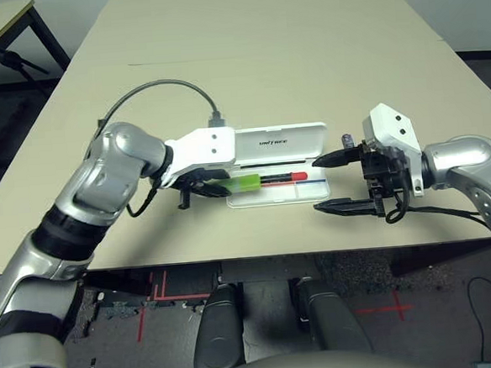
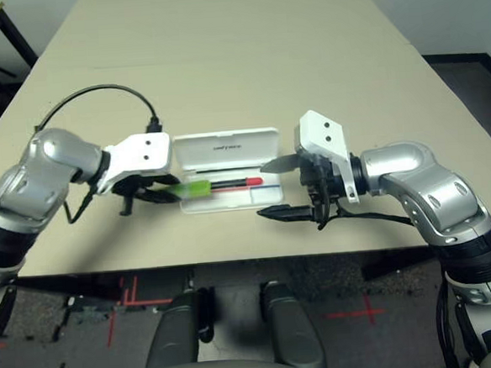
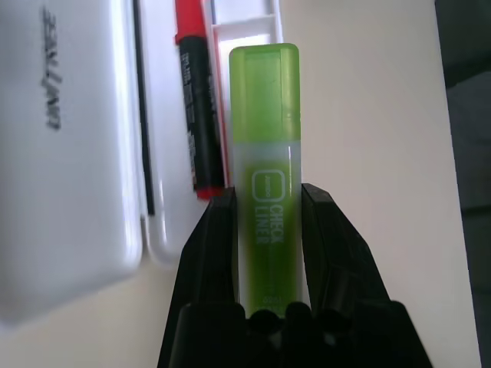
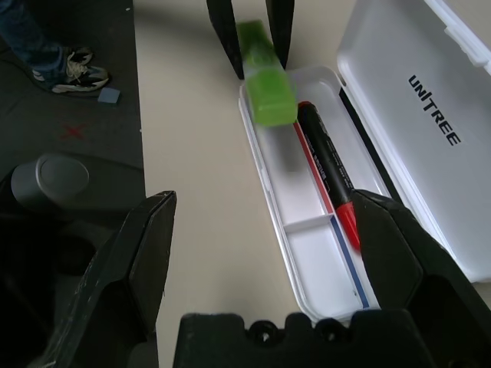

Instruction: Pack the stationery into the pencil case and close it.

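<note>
Two pieces of stationery are at the pencil case (image 1: 267, 198), which lies open on the table (image 1: 222, 84), lid (image 4: 418, 146) swung back on its side away from the robot. Red marker (image 4: 328, 157) with black barrel: inside the case, lying lengthwise in the long compartment nearest the hinge. Green highlighter (image 3: 265, 215): clamped between the fingers of the left gripper (image 3: 268, 192), at the case's left end, cap pointing inward over the compartment along the near side. It appears raised above the case floor, not released. Right gripper (image 1: 315, 184): wide open, nothing between its fingers, at the case's right end. A small dark grey thing (image 1: 348, 141) shows just off the case's right end, beside the right gripper; whether it is the remaining piece or gripper hardware, cannot tell. Step in hand, as judged: putting the highlighter in. The next move calls for bringing it squarely over the case's near compartment, parallel to the marker, then lowering and letting go. Main risk: the barrel's rear end catching the case's left wall and leaving it propped, which would block the lid. Closing must wait until everything sits below the case's rim.
</note>
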`<move>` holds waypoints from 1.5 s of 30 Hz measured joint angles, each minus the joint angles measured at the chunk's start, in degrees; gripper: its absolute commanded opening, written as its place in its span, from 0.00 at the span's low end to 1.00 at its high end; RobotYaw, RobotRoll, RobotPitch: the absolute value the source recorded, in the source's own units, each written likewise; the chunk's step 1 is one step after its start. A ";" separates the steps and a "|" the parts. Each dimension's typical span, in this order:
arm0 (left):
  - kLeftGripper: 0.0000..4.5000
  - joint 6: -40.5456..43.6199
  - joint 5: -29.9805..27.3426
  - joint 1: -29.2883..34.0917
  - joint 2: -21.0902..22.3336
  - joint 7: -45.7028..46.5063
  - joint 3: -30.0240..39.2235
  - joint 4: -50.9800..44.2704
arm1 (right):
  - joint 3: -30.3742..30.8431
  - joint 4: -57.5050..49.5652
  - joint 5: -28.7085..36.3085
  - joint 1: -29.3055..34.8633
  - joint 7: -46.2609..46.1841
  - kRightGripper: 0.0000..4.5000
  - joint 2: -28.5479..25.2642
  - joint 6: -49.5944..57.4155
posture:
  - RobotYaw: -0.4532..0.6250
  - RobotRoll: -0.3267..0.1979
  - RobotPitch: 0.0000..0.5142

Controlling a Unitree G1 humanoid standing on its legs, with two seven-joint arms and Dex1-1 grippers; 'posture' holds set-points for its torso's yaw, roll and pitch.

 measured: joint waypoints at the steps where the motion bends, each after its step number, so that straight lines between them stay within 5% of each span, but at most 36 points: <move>1: 0.24 -0.26 0.15 -0.20 -0.52 0.15 -0.64 0.72 | 0.00 0.00 -0.04 0.16 0.00 1.00 -0.03 0.00 | 0.41 0.62 0.31; 13: 0.24 -2.10 2.53 -2.21 -7.27 1.15 -4.48 7.77 | -0.03 -0.04 -0.63 1.34 -0.02 1.00 -0.30 -0.03 | 0.40 0.62 0.32; 37: 0.24 2.37 4.24 -3.33 -9.11 1.74 -4.95 10.05 | -0.02 -0.04 -1.87 1.33 -0.11 1.00 -0.24 -0.43 | 0.40 0.62 0.31; 45: 0.91 3.84 4.08 -3.14 -6.69 1.69 -4.65 6.34 | 0.01 0.03 -2.33 1.34 -0.02 1.00 -0.08 -0.96 | 0.41 0.62 0.30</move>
